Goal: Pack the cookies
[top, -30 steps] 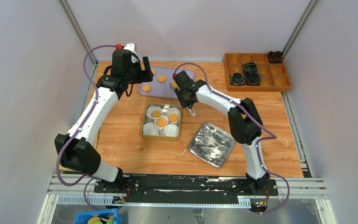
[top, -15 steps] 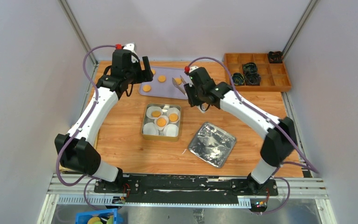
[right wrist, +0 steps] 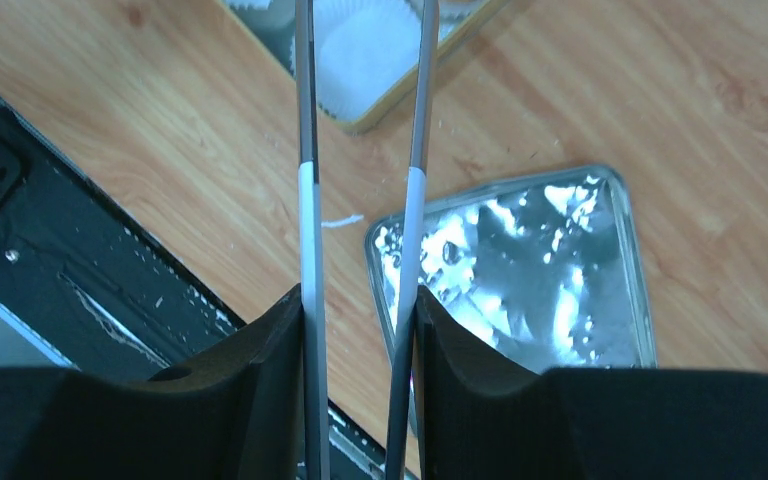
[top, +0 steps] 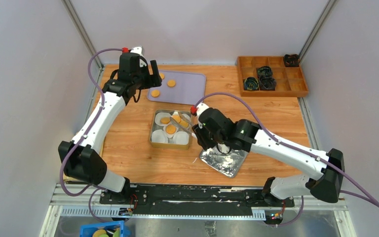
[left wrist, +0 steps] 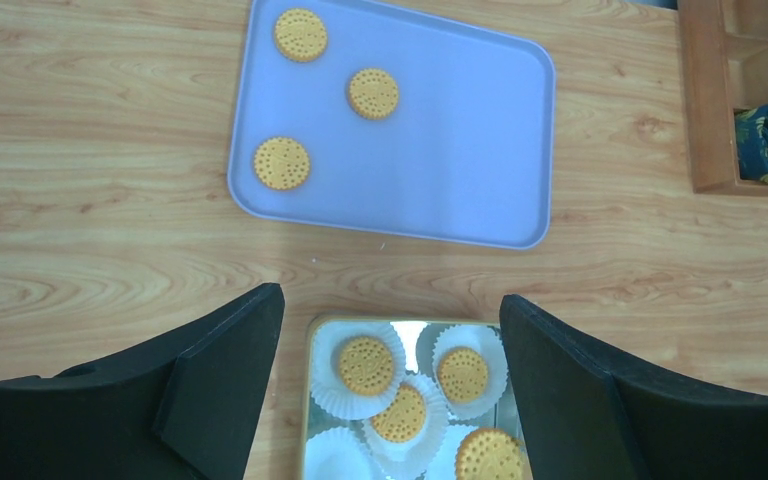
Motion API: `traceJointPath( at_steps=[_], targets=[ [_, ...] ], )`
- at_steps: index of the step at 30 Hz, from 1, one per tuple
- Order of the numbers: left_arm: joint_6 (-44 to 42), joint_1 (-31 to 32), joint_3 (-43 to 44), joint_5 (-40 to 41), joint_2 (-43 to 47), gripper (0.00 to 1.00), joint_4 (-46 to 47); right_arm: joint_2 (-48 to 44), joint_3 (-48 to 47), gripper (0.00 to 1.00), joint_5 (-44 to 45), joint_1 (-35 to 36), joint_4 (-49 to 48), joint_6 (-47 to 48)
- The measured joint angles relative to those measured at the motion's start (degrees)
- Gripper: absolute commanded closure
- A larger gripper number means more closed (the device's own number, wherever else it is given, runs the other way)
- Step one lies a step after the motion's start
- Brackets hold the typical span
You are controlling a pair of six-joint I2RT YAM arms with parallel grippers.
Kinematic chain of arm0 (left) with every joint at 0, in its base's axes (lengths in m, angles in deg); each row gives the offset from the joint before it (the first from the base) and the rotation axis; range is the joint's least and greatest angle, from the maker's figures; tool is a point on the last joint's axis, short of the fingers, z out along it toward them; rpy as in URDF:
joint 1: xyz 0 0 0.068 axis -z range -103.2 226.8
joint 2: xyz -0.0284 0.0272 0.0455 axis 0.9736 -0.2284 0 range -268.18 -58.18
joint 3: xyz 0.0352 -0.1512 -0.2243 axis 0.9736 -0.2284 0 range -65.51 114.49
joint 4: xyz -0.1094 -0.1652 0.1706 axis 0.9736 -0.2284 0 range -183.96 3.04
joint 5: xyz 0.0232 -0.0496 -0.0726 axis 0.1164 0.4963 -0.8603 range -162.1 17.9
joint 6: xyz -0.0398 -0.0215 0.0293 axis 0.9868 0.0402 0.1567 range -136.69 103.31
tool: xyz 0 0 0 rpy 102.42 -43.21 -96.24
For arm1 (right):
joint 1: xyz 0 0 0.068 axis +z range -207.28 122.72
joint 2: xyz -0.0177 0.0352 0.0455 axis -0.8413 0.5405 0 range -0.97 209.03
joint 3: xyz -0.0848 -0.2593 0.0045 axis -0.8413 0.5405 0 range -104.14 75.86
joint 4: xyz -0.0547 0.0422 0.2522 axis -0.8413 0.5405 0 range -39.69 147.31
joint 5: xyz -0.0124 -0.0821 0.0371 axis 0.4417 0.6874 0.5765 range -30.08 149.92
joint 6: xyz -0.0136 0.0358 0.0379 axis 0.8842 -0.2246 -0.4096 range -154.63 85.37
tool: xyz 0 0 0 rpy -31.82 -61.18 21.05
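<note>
Three cookies (left wrist: 281, 163) lie on the purple tray (left wrist: 460, 130) at the back. Several more cookies (left wrist: 366, 364) sit in white paper liners inside the open metal tin (top: 153, 129). My left gripper (left wrist: 390, 310) hangs open above the gap between tray and tin, holding nothing. My right gripper (right wrist: 358, 300) is shut on metal tongs (right wrist: 415, 150), whose arms reach over the tin's right side (top: 190, 122). The tong tips leave the right wrist view, but they pinch a cookie.
The shiny tin lid (top: 224, 153) lies on the wood right of the tin, under my right arm. A wooden compartment box (top: 271, 74) with dark items stands at the back right. A blue bin (top: 101, 230) sits below the table's near edge.
My right arm swung back from the purple tray to the tin with the tongs. One cookie left the tray's right side and the tongs hold it above the tin. The left arm stayed still.
</note>
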Motion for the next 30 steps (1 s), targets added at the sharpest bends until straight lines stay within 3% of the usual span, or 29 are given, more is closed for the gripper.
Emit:
traceJointPath(
  at_steps=[14,21,30],
  targets=[
    [0.6,0.0,-1.2,-0.5,0.2,0.15,0.0,-0.3,5.9,0.80,4.3,7.9,4.6,-7.6],
    [0.7,0.0,-1.5,-0.8,0.6,0.14,0.0,0.0,5.9,0.66,5.6,8.1,4.9,-8.5],
    [0.6,0.0,-1.5,-0.8,1.0,0.14,0.0,2.6,5.9,0.55,5.8,8.2,4.8,-8.6]
  ],
)
